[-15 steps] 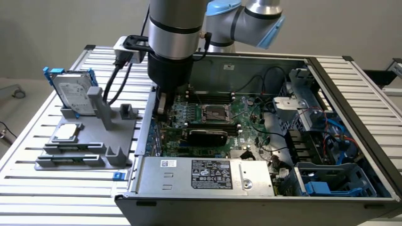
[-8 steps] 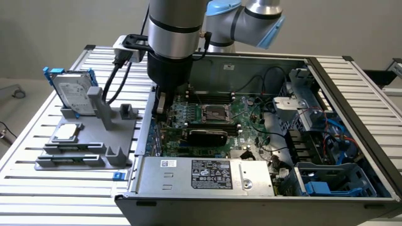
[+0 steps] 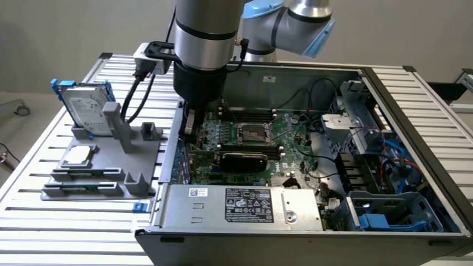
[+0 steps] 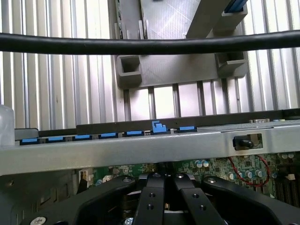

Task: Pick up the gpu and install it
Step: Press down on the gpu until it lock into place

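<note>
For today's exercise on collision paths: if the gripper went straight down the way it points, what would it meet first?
Probably the green motherboard inside the open computer case; the gripper, fingers shut, already points down just above it, though depth is unclear.

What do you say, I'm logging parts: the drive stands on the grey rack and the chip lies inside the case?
Wrong about the chip: the exterior view shows it lying on the grey rack too, outside the case. The drive does stand on that rack.

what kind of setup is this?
Looks like a robot test bench for PC assembly: an open computer case on a slatted aluminium table, a grey fixture holding parts beside it, and the arm reaching into the case.
</note>
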`<state>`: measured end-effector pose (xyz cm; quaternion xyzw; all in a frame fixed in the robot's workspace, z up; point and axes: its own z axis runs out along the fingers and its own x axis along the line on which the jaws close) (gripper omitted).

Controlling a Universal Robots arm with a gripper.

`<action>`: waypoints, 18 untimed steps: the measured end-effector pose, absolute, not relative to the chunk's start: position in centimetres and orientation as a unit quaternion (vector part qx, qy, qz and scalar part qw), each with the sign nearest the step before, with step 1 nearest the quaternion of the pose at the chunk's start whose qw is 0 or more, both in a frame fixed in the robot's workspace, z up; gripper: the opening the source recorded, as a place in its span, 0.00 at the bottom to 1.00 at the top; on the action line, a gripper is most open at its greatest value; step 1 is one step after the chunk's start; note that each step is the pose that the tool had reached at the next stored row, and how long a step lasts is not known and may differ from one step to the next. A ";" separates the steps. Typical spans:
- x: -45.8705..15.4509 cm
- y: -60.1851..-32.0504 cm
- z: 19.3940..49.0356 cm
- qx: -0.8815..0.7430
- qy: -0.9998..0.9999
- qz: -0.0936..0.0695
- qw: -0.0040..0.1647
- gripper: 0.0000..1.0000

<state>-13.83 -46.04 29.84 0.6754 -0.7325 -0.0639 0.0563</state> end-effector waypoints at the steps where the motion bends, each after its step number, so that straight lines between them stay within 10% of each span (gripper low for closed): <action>1: -13.8 -46.0 29.8 0.675 -0.733 -0.064 0.056 0.11; 18: -12.9 -46.0 30.8 0.678 -0.730 -0.066 0.055 0.11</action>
